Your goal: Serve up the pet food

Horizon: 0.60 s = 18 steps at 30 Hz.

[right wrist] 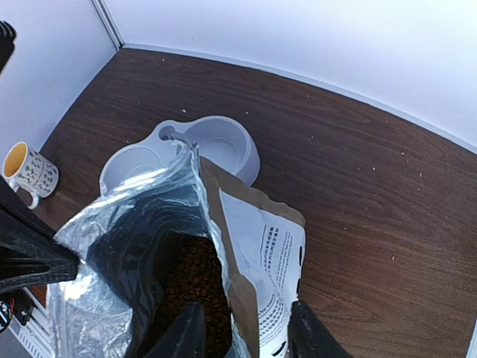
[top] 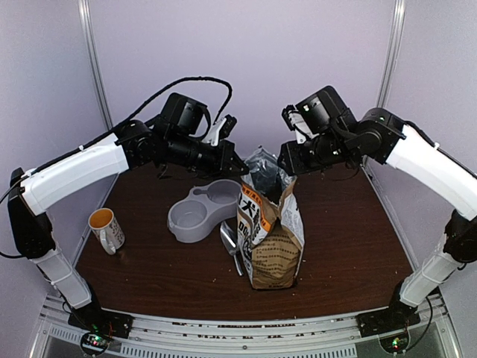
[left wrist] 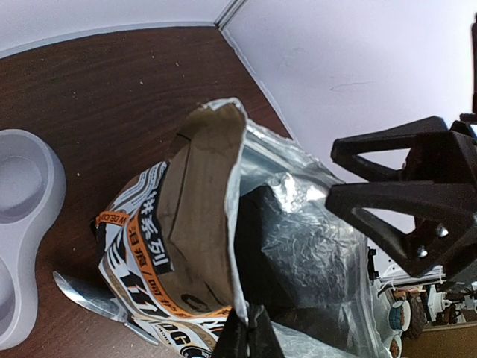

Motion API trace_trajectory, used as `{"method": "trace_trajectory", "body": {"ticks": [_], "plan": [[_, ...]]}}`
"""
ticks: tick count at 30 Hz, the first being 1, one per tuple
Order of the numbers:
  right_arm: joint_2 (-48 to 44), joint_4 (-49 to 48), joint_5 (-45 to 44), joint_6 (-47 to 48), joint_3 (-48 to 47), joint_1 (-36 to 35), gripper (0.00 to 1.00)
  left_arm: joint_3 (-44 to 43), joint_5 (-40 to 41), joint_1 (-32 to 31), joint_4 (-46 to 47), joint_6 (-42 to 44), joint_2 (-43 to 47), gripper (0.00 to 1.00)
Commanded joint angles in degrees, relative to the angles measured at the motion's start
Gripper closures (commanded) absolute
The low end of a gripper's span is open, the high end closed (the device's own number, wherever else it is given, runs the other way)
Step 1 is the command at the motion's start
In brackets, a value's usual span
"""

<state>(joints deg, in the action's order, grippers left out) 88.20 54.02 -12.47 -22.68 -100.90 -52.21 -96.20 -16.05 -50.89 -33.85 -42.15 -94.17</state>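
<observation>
The kraft dog food bag [top: 272, 246] stands upright mid-table with its foil-lined mouth pulled open. My left gripper [top: 240, 167] is shut on the left rim of the mouth; in the left wrist view its fingers [left wrist: 250, 337] pinch the foil edge of the bag [left wrist: 197, 224]. My right gripper [top: 288, 168] is open at the opposite rim. Its gripper [right wrist: 246, 337] straddles the bag wall [right wrist: 264, 246], apart from it on both sides. The pet food [right wrist: 195, 280], dark brown kibble, shows deep inside the bag.
A grey double bowl [top: 179, 224] sits just left of the bag, both wells bare [right wrist: 250, 160]. A metal scoop [top: 229, 242] lies on the table between bowl and bag. A yellow-lined mug [top: 106, 229] stands at the left edge. Walls close in the table's back and sides.
</observation>
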Motion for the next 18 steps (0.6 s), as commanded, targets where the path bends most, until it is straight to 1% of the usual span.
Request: {"method": "trace_trajectory", "body": {"ticks": [1,4,5,6,7,8,14,18], "plan": [[2.3,2.2,-1.0,1.2,-1.5,-0.4,0.66,0.0,0.3,0.3,5.3,0.8,3.4,0.97],[3.6,4.2,-4.2,0.4,-2.5,-0.4,0.79,0.3,0.6,0.3,5.3,0.8,3.7,0.97],[4.0,5.3,-6.0,-0.3,-3.0,-0.4,0.84,0.4,0.8,0.2,5.2,0.8,3.8,0.97],[4.3,6.5,-7.8,-1.2,-3.5,-0.4,0.92,0.5,1.0,0.3,5.2,0.8,4.0,0.97],[4.3,7.5,-9.4,-2.0,-3.9,-0.4,0.97,0.5,1.2,0.3,5.2,0.8,4.2,0.97],[4.1,8.3,-10.8,-2.6,-4.2,-0.3,0.99,0.5,1.5,0.3,5.2,0.9,4.5,0.97],[1.9,11.4,-14.7,-4.0,-6.0,0.0,1.0,-1.0,1.8,0.4,5.2,2.6,4.6,0.96],[1.4,10.0,-13.8,-4.8,-2.7,0.5,1.0,-0.5,0.1,0.4,6.3,2.4,2.7,0.96]]}}
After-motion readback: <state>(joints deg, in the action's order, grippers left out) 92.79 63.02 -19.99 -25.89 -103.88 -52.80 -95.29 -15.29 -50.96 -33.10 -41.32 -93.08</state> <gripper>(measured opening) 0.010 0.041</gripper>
